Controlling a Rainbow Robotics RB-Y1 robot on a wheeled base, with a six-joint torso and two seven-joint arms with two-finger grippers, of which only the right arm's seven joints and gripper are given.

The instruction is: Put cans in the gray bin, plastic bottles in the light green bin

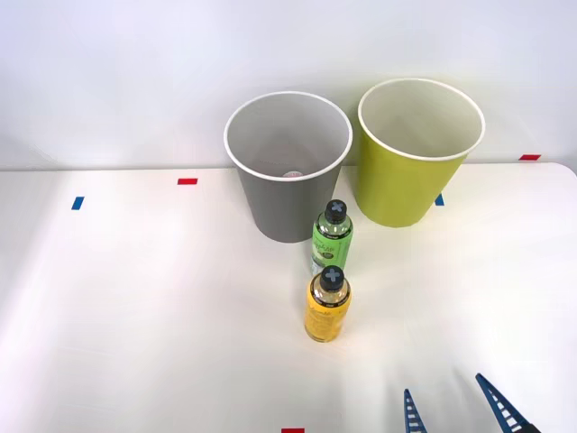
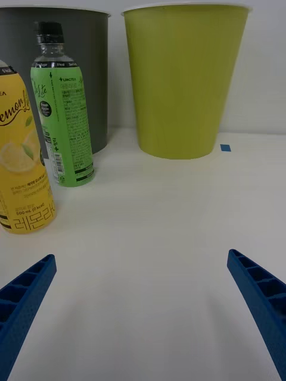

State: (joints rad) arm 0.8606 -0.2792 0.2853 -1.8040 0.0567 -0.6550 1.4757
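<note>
Two plastic bottles stand upright mid-table: a yellow-label bottle point(image 1: 328, 308) point(image 2: 22, 166) nearest me and a green-label bottle point(image 1: 332, 238) point(image 2: 62, 116) just behind it. The gray bin point(image 1: 287, 167) point(image 2: 89, 65) stands behind them, with something small and pale on its floor. To its right stands the light green bin point(image 1: 416, 153) point(image 2: 182, 77). My right gripper point(image 1: 455, 413) point(image 2: 143, 309) is open and empty, low at the table's front edge, to the right of and nearer than the yellow-label bottle. No cans are in view.
The white table point(image 1: 135, 307) carries small tape marks: blue point(image 1: 77, 203) at far left, red point(image 1: 187, 181) to its right, red point(image 1: 529, 157) at far right, blue point(image 1: 439, 199) point(image 2: 225, 147) beside the green bin, and red point(image 1: 292, 430) at the front edge. A pale wall stands behind.
</note>
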